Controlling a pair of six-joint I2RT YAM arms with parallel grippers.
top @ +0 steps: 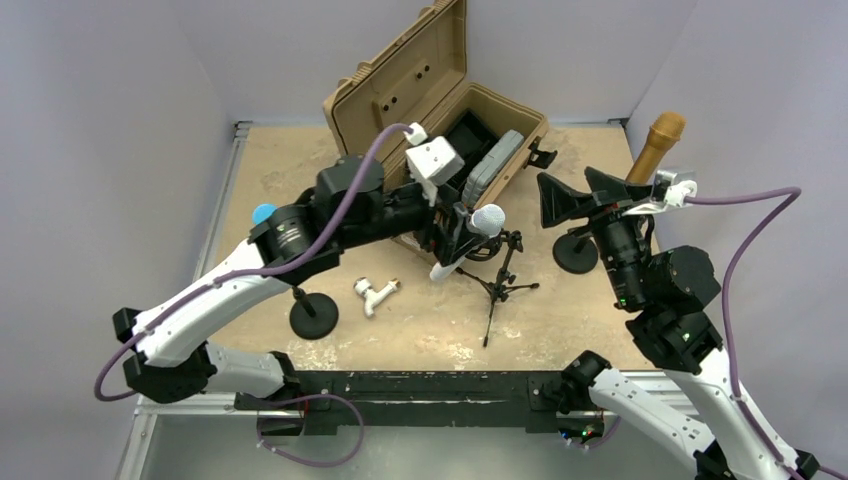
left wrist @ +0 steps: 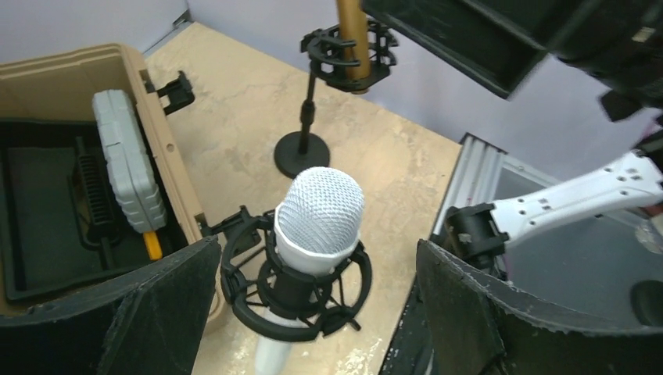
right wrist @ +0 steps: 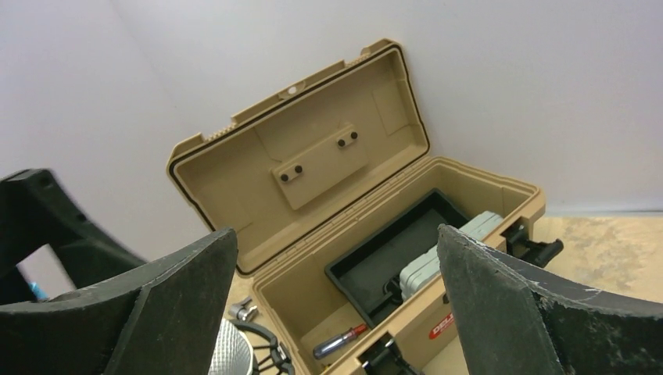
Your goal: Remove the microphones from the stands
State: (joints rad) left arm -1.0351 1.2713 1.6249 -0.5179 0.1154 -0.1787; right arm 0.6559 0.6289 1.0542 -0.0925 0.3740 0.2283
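The microphone [top: 488,219], white-bodied with a silver mesh head, sits tilted in a black shock mount [left wrist: 297,301] on a small black tripod stand [top: 497,285] mid-table. My left gripper [top: 455,235] is open around it. In the left wrist view the microphone [left wrist: 319,215] stands between the two black fingers [left wrist: 133,312] with a gap on each side, touching neither. My right gripper [top: 583,195] hovers open and holding nothing to the right of the stand. In the right wrist view, only the edge of the mesh head [right wrist: 231,351] shows at the bottom, below the right gripper [right wrist: 336,242].
An open tan case [top: 430,90] with a grey box [top: 493,165] inside stands behind the stand. A gold microphone [top: 657,145] on a round-base stand [top: 576,252] is at the right. A second round base [top: 313,317] and a white pipe fitting [top: 375,293] lie at front left.
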